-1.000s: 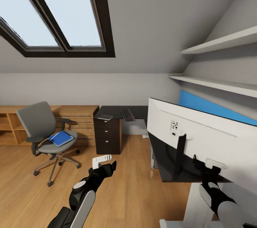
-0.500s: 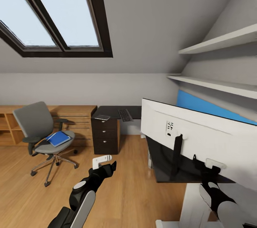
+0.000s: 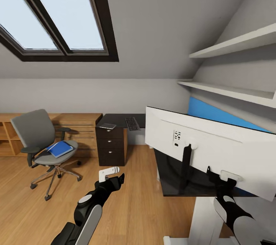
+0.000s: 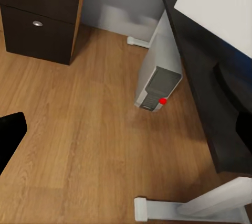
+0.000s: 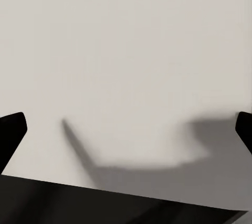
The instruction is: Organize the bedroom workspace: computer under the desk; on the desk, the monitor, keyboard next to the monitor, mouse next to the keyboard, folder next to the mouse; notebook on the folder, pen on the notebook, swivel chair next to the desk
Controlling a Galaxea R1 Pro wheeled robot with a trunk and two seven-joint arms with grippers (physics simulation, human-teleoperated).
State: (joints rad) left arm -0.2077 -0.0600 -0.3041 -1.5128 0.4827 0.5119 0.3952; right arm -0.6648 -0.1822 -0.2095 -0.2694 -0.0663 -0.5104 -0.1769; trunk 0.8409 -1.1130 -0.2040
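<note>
Skylight (image 3: 57,11): dark-framed, in the sloped ceiling.
Desk (image 3: 115,119): glossy black L-shaped top, dark drawer unit (image 3: 111,145) under the left end of its far wing.
Monitor (image 3: 214,153): white back toward the camera, tilted, over the near desk wing, blocking the view beyond.
Swivel chair (image 3: 42,141): well apart from the desk, before a wooden dresser (image 3: 76,122).
Computer (image 4: 160,74): on the floor under the desk.
Folder (image 3: 59,148): on the chair seat.
Keyboard (image 3: 132,123), notebook (image 3: 107,126): on the far desk wing.
Right tool (image 3: 226,179): at the monitor's lower edge, fingers spread; grip cannot be told.
Left tool (image 3: 110,174): empty, jaws apart.
</note>
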